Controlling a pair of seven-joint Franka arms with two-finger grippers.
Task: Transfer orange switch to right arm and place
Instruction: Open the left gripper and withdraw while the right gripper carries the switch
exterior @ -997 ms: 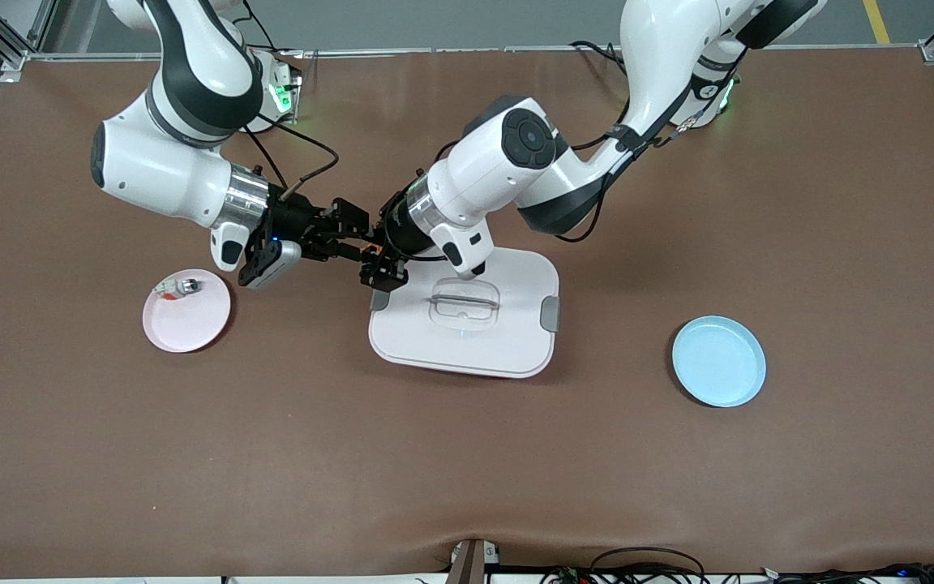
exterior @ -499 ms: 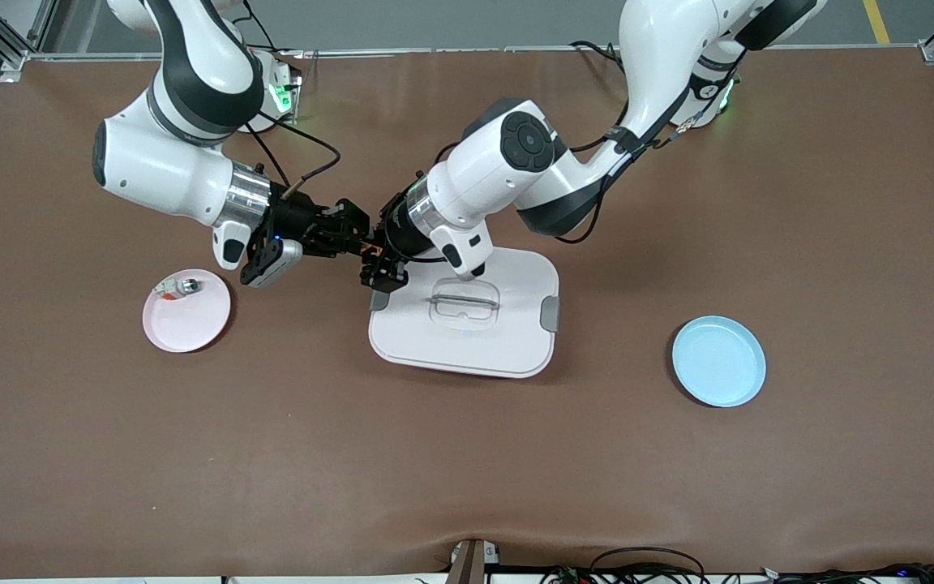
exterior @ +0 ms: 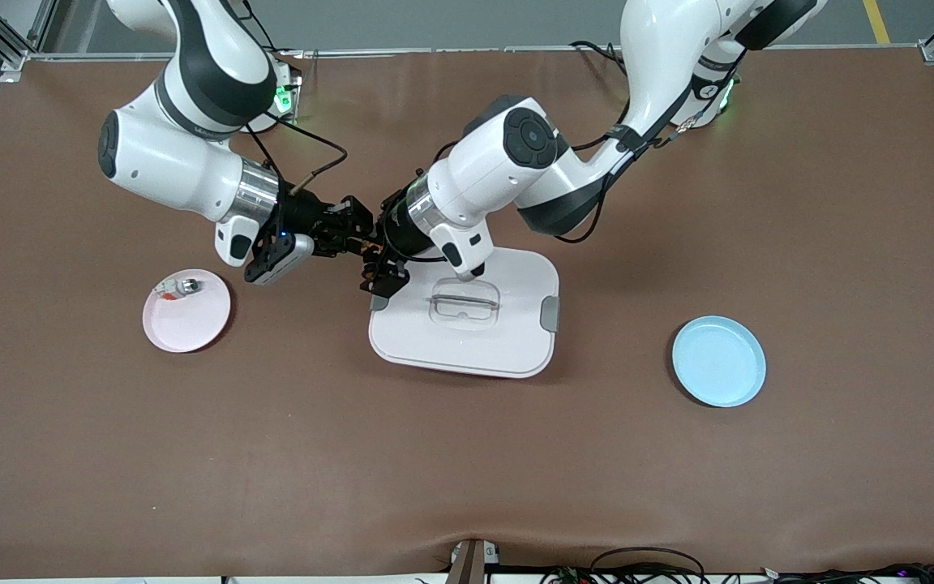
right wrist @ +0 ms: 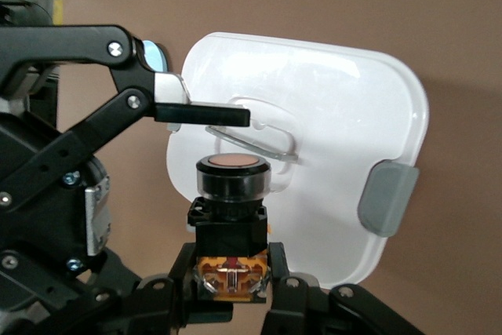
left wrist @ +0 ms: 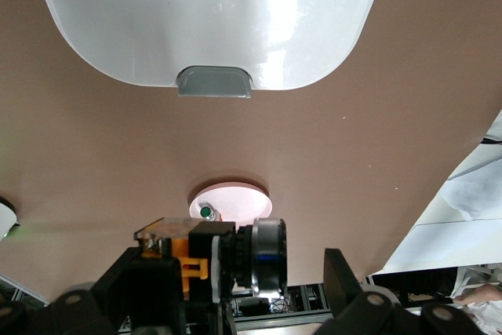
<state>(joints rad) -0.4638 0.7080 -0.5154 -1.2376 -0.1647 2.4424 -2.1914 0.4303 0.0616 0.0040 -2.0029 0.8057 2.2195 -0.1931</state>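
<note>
Handover in mid-air over the brown matte counter (exterior: 467,454), just off the 10 o'clock corner of the lid (exterior: 516,341). Right gripper (right wrist: 233,292) clamped on the switch (right wrist: 231,217): black metal fingers (right wrist: 286,296) pinching its square black base with the orange block, the stubby black barrel and round flat orange cap standing clear of the fingertips. Seen from the front camera only as an orange speck (exterior: 367,241) between the two black hands. Left gripper (exterior: 374,264) spread wide around the switch, fingers apart and not touching it; one straight black finger (right wrist: 202,114) visible beside the cap.

Lid: glossy white plastic, rounded rectangle, grey tabs at two ends, a clear recessed handle in the middle, lying flat at the counter's centre under the right wrist. At 9 o'clock from it, toward the left arm's end, a round pale pink plate (exterior: 191,328) holding a small silver-and-white part (exterior: 177,286) with a red bit. At 3 o'clock from the lid, toward the right arm's end, a round pale blue plate (exterior: 719,362) with a raised rim.
</note>
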